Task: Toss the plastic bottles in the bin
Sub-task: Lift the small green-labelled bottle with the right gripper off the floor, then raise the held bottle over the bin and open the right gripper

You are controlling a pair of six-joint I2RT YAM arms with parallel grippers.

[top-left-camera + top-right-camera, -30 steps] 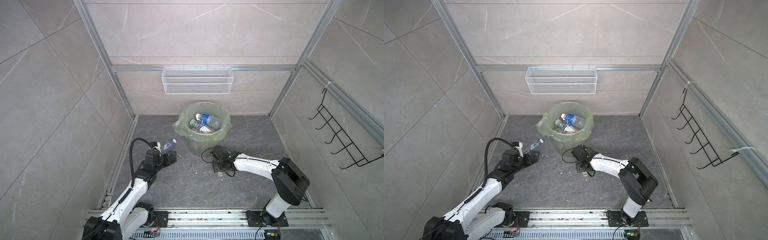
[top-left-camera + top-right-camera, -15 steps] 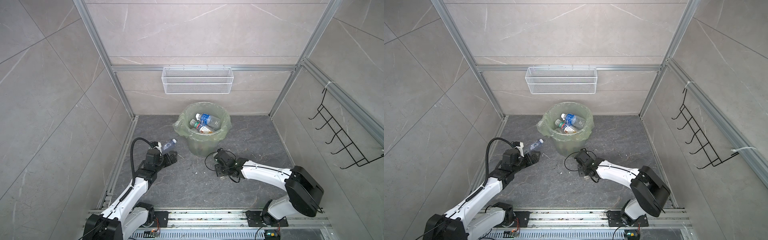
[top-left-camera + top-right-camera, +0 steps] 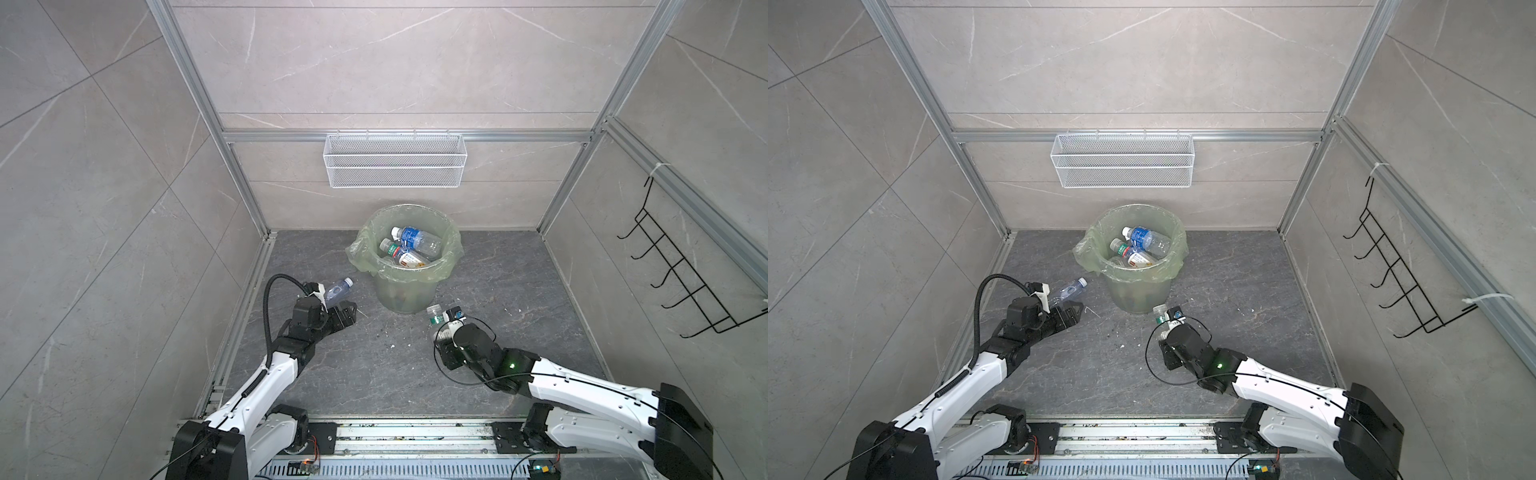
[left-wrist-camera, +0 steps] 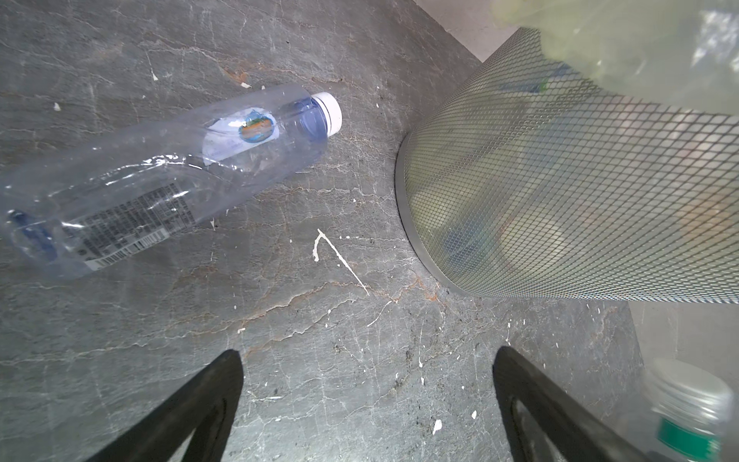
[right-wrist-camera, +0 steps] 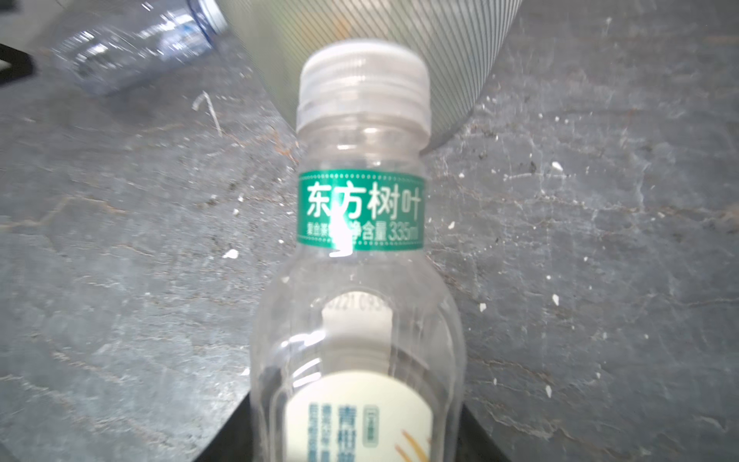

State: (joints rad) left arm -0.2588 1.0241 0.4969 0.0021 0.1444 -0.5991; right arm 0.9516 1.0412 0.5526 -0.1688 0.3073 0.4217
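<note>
my right gripper (image 3: 444, 331) is clamped on the green-label bottle (image 5: 360, 280), cap aimed at the bin (image 3: 405, 297) just ahead — up and over next, i reckon. my left gripper (image 4: 368, 354) gapes wide, empty — the clear bottle (image 4: 160, 176) lies on the floor (image 4: 320, 360) just beyond it, slanted, cap binward.

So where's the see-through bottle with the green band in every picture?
A top view: the clear plastic bottle with the green band is mid-picture, beside the base of the round pale-green bin.
A top view: same place.
Left wrist: only its top, in a corner.
Right wrist: close up, filling the middle.
Shared landmark: the bin.
</note>
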